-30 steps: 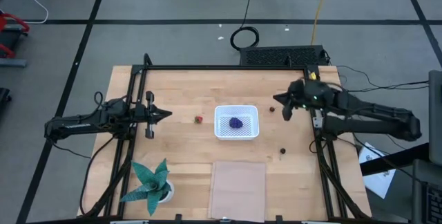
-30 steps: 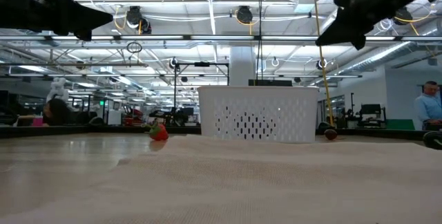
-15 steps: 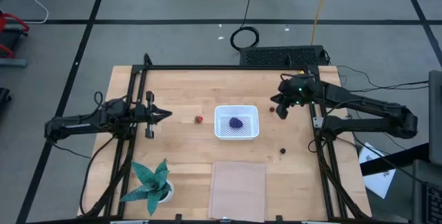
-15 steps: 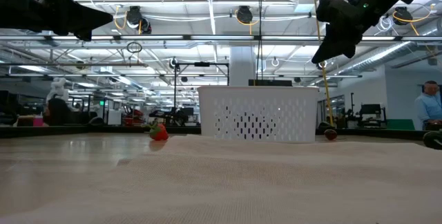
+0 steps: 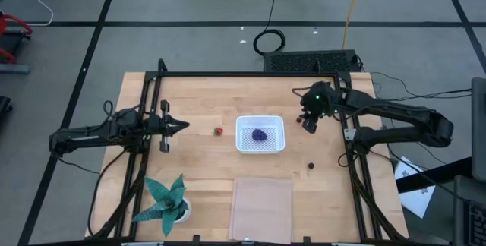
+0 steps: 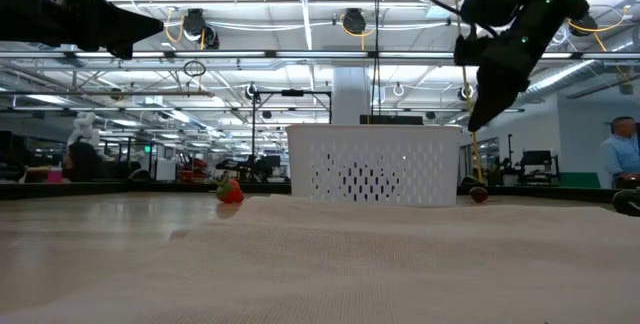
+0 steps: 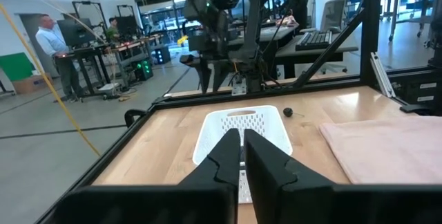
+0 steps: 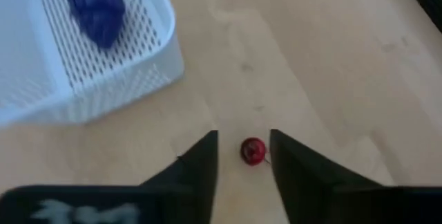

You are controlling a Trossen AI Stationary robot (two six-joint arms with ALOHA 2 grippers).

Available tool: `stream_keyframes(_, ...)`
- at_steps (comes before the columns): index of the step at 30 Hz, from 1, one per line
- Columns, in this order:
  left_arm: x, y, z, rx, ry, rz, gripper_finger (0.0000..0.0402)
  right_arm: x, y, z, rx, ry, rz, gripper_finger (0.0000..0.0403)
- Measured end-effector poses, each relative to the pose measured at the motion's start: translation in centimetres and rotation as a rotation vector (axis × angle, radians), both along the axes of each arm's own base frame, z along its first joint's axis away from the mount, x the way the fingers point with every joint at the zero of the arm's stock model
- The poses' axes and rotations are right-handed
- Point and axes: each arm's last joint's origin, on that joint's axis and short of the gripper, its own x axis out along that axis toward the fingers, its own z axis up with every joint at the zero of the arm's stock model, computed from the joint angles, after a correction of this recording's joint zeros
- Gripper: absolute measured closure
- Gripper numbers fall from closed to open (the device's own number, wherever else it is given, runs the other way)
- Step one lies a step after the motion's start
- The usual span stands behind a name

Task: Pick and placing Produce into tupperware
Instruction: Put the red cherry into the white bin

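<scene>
The right hand (image 8: 242,156) hangs above a small dark red ball (image 8: 253,151) lying on the wooden surface (image 5: 197,102), fingers parted with the ball framed between their tips, so the step in hand looks like picking up this ball. To do it well, I would bring the hand straight down with the ball centred in the gap, let the tips reach the surface on either side, and close gently, since so small and round a piece would likely roll or squirt out under an off-centre pinch. The white tupperware (image 5: 260,134) sits just beside the hand, already holding the purple lump (image 5: 260,134), so the carry should be short. The right arm reaches in from its side with the wrist bent steeply down. The left hand (image 5: 184,125), fingers pressed together and empty, waits on the far side of the container, pointing level toward it; the red piece (image 5: 218,131) lies just ahead of its tips. A second dark ball (image 5: 310,165) rests well apart from the right hand.
</scene>
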Motion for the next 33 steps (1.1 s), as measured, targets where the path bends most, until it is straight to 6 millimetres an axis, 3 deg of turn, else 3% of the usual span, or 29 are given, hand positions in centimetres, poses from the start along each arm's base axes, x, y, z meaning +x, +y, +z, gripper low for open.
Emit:
stream_keyframes(8, 0.0, 0.0, -0.1, -0.003, 0.015, 0.000, 0.0383, 1.1, 0.0, -1.2, -0.104, 0.105, 0.180, 0.0128)
stream_keyframes(13, 0.0, 0.0, -0.2, -0.003, 0.016, 0.000, 0.0397, 1.4, -0.2, -1.8, -0.145, 0.164, 0.162, 0.0080)
stream_keyframes(28, 0.0, 0.0, -0.2, -0.004, 0.021, 0.000, 0.0370, 1.1, 0.2, -4.4, -0.106, 0.178, 0.195, 0.0067)
stream_keyframes(33, 0.0, 0.0, -0.2, -0.004, 0.021, 0.000, 0.0370, 1.4, 0.1, -4.4, -0.098, 0.129, 0.198, 0.0067)
